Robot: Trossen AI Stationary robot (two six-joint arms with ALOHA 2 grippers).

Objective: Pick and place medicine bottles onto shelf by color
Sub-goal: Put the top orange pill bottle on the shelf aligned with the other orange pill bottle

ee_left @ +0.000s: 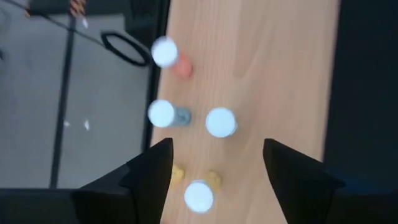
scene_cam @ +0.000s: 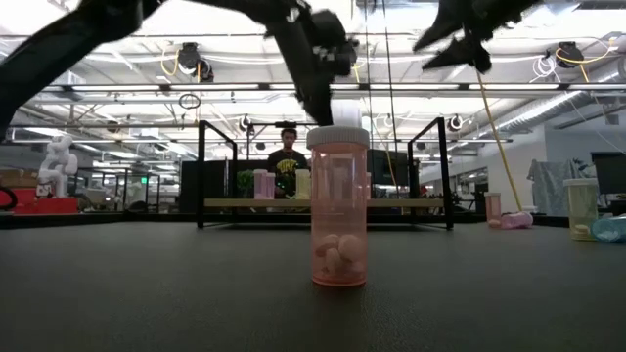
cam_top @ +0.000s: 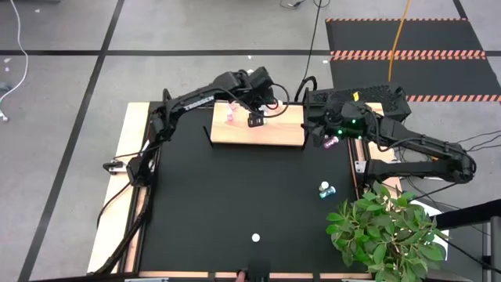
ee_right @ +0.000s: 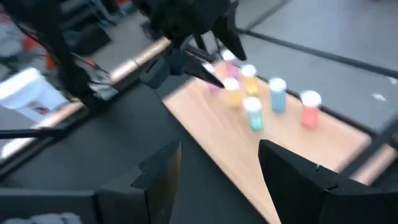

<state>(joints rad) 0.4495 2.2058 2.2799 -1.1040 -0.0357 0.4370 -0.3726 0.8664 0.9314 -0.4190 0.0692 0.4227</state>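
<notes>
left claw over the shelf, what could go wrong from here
1. The left claw hangs open just above a tight cluster of bottles on the shelf; pulling away crooked could tip the yellow bottle or the teal one.
2. The bottles stand near the shelf's edge, so a knocked one may roll off.
3. The right claw moves close by; the arms could collide.

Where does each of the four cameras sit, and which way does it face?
High: overhead, straight down on the black table; both arms show.
Low: at tabletop height, looking level past a pink white-capped bottle into the room; arms enter from above.
Left wrist: looks down past open left gripper onto the light-wood shelf board.
Right wrist: looks past open right gripper across the shelf toward the left arm.
Shared: both wrist views show the shelf's capped bottles.
</notes>
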